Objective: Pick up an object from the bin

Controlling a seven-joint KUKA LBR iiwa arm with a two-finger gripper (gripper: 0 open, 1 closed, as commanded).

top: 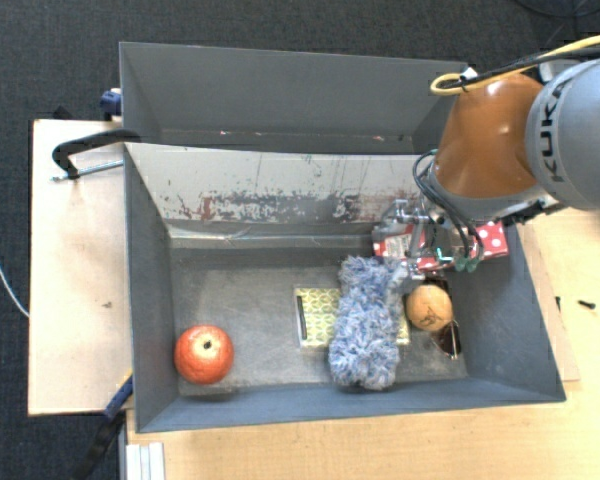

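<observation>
Just below your gripper (412, 251) the blue fluffy cloth (365, 323) runs lengthwise toward the bin's front wall (280, 400); a yellow-brown ball (429, 308) touches its right side; whether the gripper is open or closed you cannot tell.

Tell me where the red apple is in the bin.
The red apple lies alone in the bin's lower-left corner, left of the yellow patterned card.

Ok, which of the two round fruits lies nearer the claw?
The tan one on the right, beside the blue fuzzy cloth, just below the claw; the red apple sits far left.
</observation>
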